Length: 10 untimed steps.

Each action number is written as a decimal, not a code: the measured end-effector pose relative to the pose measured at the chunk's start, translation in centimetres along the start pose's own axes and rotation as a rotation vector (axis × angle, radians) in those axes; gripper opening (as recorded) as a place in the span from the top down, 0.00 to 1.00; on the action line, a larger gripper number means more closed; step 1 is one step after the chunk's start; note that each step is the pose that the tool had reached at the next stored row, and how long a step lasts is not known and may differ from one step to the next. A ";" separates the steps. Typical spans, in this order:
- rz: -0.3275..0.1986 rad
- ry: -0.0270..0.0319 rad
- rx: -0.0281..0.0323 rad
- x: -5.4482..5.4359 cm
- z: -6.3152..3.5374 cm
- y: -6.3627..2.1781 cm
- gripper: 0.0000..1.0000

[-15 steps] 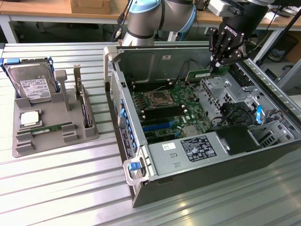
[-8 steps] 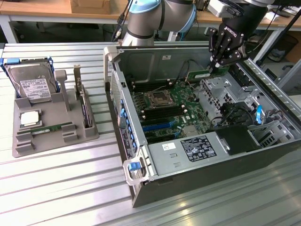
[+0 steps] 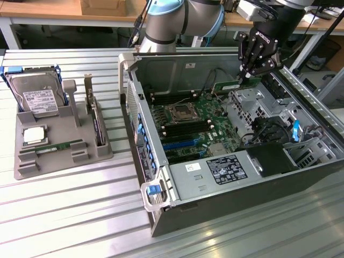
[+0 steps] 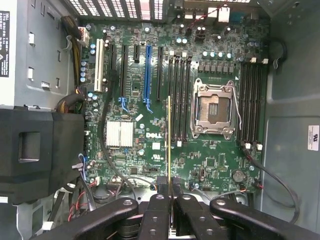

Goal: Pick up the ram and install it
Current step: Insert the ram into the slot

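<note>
One stick in hand: the ram (image 3: 228, 85), a long, thin green circuit-board stick, hangs inside the open grey metal computer case (image 3: 177, 67), above the far side of the green motherboard (image 3: 196, 115) and touching nothing below.
Fingers: the black gripper (image 3: 247, 74) has its fingers (image 4: 159, 210) clenched on the ram, which runs edge-on as a narrow line in the wrist view.
Second stick: a matching green memory stick (image 3: 59, 146) lies in the grey holder tray (image 3: 27, 166), near the edge of the ribbed metal surface (image 3: 64, 215) on the exterior view's left, well apart from the case.
Slots: black memory slots (image 4: 180, 100) sit just beside the silver processor socket (image 4: 214, 109); the held stick looks roughly parallel to them.
Step in hand: lining the stick up over a slot, by my reading.
Doing it well: keep the stick upright and parallel, centre it over a single slot, then go straight down without twisting.
</note>
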<state>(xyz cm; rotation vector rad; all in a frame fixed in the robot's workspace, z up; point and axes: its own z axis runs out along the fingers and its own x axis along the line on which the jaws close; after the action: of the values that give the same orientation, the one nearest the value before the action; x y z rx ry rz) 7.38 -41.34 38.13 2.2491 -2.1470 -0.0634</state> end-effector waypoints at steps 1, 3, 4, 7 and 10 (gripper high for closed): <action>0.002 -0.0001 0.0000 0.0 0.02 0.00 0.88; 0.026 -0.0014 0.0002 0.0 0.18 -0.01 0.88; 0.044 -0.0022 0.0004 0.0 0.25 -0.01 0.88; 0.067 -0.0034 0.0005 0.0 0.34 -0.02 0.88; 0.068 -0.0035 0.0005 0.0 0.41 -0.02 0.88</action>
<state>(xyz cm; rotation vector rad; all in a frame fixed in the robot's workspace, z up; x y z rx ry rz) 7.38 -41.34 37.73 2.1753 -2.2236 -0.0651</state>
